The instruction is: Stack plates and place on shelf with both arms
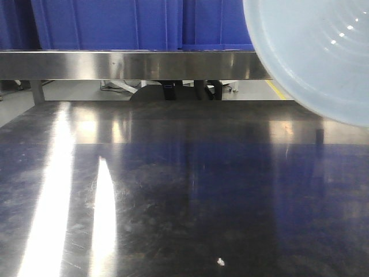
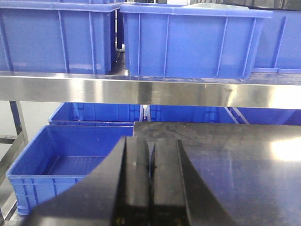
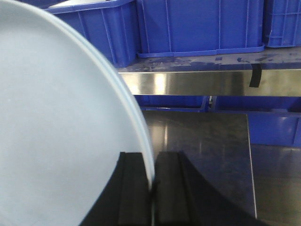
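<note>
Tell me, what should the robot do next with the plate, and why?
Probably carry the plate forward toward the shelf: the right fingers pinch its rim, it hangs above the table, and the left fingers are shut, holding nothing.

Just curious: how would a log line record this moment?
right pincer: shut on plate | left pincer: shut, empty | plate: off table

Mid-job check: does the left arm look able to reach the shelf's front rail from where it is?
Probably yes. The left pincer is shut and empty, pointing at the shelf rail, with tabletop and the lower tier's blue crates showing between them. Above the rail, blue crates fill the tier.
</note>
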`<state>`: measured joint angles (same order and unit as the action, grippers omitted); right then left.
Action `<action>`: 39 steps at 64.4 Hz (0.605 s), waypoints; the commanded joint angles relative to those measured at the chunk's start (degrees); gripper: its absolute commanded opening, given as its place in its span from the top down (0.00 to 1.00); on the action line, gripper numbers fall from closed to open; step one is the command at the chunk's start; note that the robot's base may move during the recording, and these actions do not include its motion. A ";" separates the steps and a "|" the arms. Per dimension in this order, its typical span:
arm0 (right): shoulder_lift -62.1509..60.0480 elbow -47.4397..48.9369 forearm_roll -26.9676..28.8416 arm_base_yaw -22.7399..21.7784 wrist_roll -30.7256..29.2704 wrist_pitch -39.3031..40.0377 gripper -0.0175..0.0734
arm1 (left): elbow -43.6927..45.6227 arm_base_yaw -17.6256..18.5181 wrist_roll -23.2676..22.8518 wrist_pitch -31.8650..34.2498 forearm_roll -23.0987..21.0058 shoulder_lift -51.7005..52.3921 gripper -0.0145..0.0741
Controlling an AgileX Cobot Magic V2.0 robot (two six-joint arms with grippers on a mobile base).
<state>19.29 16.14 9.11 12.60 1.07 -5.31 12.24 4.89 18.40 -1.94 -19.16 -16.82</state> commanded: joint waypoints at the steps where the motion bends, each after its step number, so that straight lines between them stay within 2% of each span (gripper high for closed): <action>1: -0.02 1.83 -0.17 0.04 -0.10 6.01 0.75 | 2.15 0.00 -0.22 4.44 -0.10 -0.35 0.75; 39: -0.02 1.83 -0.17 0.04 -0.10 6.01 0.75 | 2.15 0.00 -0.22 4.44 -0.10 -0.35 0.75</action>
<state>19.29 16.14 9.03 12.60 1.07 -5.31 12.24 4.89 18.40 -1.94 -19.16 -16.82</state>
